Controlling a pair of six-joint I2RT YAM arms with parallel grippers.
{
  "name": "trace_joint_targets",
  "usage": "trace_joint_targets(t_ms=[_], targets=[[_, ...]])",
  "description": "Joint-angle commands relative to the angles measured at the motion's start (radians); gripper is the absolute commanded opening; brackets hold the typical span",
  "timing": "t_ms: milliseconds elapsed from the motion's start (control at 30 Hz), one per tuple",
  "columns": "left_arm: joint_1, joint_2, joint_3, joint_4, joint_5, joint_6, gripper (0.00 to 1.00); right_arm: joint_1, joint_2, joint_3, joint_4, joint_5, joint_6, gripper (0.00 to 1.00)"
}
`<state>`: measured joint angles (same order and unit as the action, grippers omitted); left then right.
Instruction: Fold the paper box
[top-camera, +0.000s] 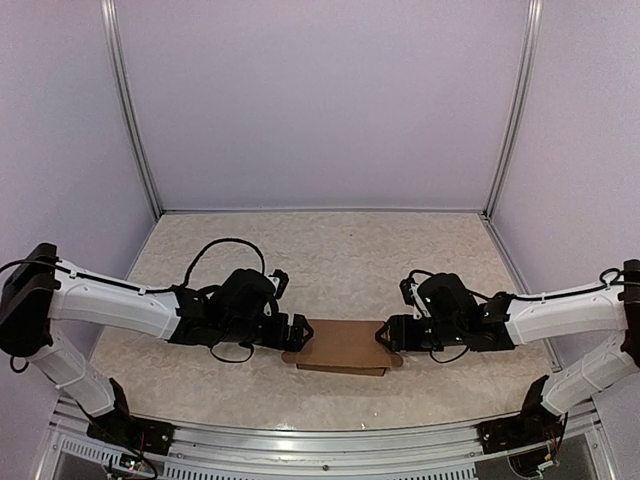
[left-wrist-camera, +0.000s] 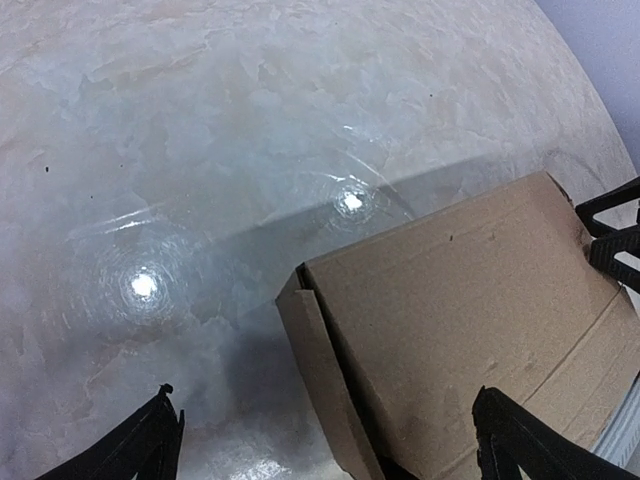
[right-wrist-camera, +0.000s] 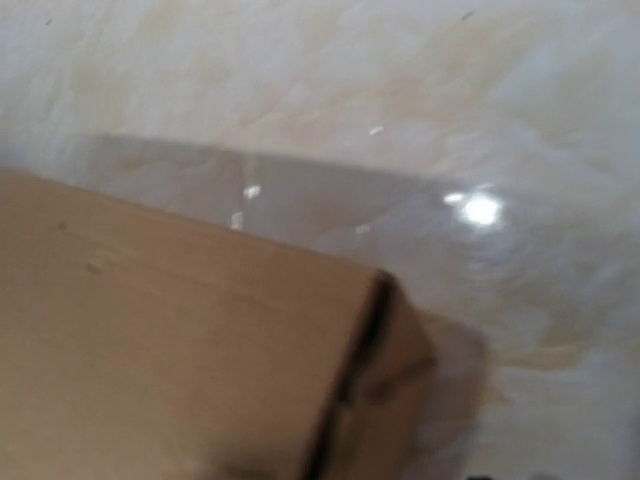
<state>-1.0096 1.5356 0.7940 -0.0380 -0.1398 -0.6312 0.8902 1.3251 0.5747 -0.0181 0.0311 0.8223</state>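
The paper box (top-camera: 345, 347) is plain brown cardboard, unprinted, with a darker line along its open seam. The bench (top-camera: 330, 250) is glossy cream and beige, mottled like marble, with white glints of light. The left arm (top-camera: 115, 300) and right arm (top-camera: 560, 308) have white shells and black wrists. The left gripper (top-camera: 298, 332) and right gripper (top-camera: 385, 335) are black. The walls (top-camera: 320, 100) are pale lilac and the frame posts (top-camera: 135, 120) silver-grey.

white arms (top-camera: 115, 300), black wrists (top-camera: 245, 300), looping black cables (top-camera: 215, 243).
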Motion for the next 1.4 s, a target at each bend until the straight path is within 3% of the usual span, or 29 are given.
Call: trace_joint_targets(t_ms=[0, 200, 500, 900, 1233, 1367], targets=[[0.017, 0.036, 0.016, 0.03, 0.087, -0.02, 0.99, -0.019, 0.051, -0.023, 0.117, -0.129, 0.05, 0.57], [0.019, 0.066, -0.009, 0.083, 0.121, -0.047, 0.98, -0.031, 0.086, -0.068, 0.196, -0.156, 0.08, 0.49], [0.03, 0.07, -0.073, 0.165, 0.18, -0.092, 0.99, -0.032, 0.132, -0.155, 0.306, -0.185, 0.131, 0.28], [0.039, 0.024, -0.18, 0.231, 0.254, -0.23, 0.99, -0.032, 0.139, -0.184, 0.326, -0.184, 0.13, 0.01], [0.036, -0.119, -0.376, 0.511, 0.284, -0.496, 0.99, -0.031, 0.137, -0.198, 0.361, -0.174, 0.149, 0.0], [0.034, -0.11, -0.401, 0.613, 0.332, -0.553, 0.99, -0.031, 0.143, -0.188, 0.363, -0.17, 0.154, 0.0]])
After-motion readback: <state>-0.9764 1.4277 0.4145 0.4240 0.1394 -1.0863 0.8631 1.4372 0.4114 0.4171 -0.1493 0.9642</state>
